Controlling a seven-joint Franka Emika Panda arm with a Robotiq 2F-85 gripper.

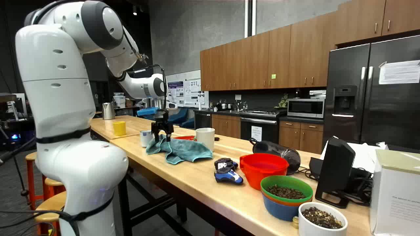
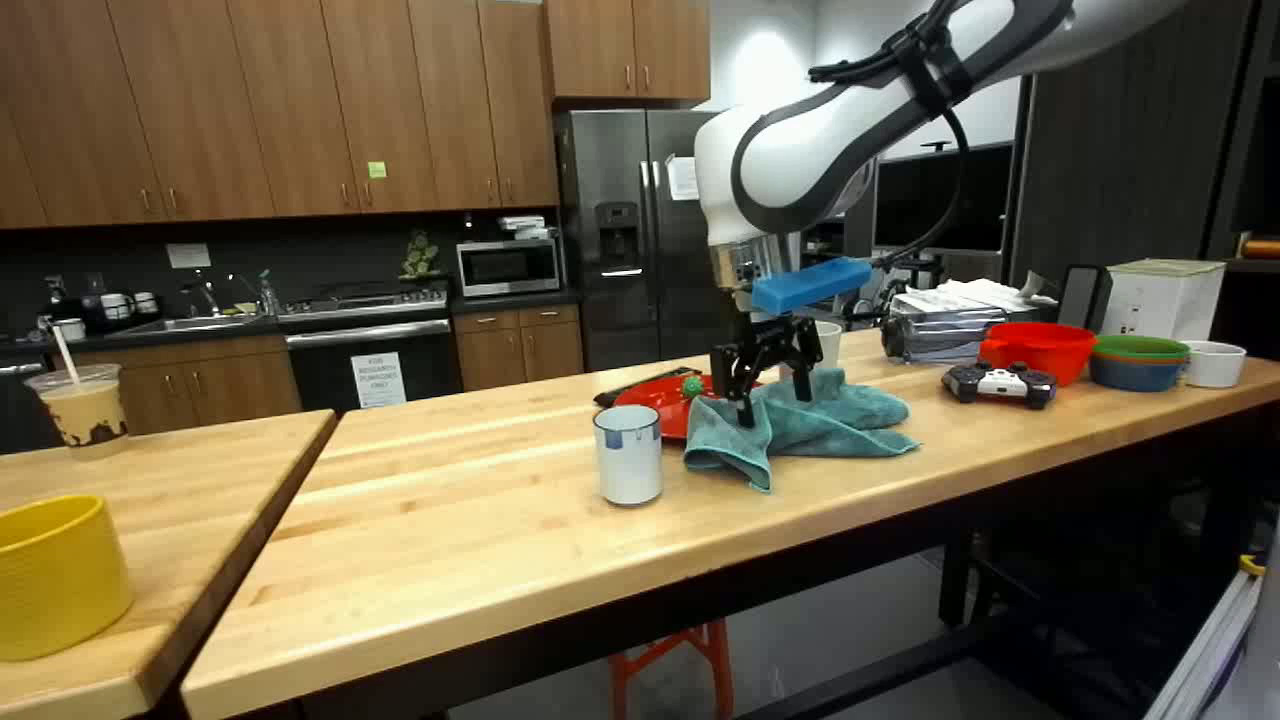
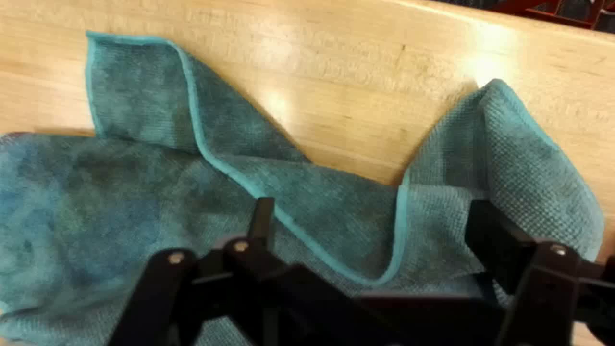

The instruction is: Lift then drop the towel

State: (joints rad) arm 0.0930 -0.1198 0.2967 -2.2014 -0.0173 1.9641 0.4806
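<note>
Gripper point(image 1: 162, 138) spread wide over a rumpled teal towel point(image 1: 188, 150)
In an exterior view the white arm point(image 1: 59, 98) stands tall, bends over at the top and reaches out, gripper pointing down; in an exterior view it slopes to the towel, which lies on the wooden table point(image 2: 430, 540) near a white mug point(image 2: 628, 455); in the wrist view the fingers point(image 3: 263, 223) stand far apart, nothing clamped; whether they touch the towel, I cannot tell.
</note>
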